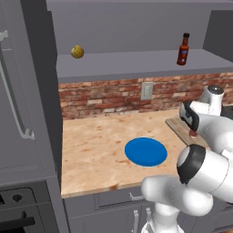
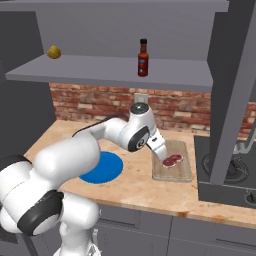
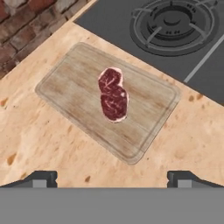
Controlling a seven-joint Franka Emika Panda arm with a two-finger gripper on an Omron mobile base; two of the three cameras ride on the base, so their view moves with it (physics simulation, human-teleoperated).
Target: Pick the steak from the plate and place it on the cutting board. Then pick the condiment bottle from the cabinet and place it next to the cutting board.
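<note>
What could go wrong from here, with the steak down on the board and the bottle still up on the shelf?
1. The bottle is slim and stands upright on the cabinet shelf; a slightly off approach could tip it.
2. The open gripper hovers well above the steak on the cutting board; only a dip back down might drag it.
3. Little counter separates the board from the stove.

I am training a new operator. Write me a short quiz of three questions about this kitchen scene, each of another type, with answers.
1. True or false: the steak lies on the cutting board.
2. Where does the condiment bottle stand? A) beside the board B) on the cabinet shelf C) on the plate
3. Fill in: the gripper is ____.

Key: 1 true. 2 B. 3 open.
</note>
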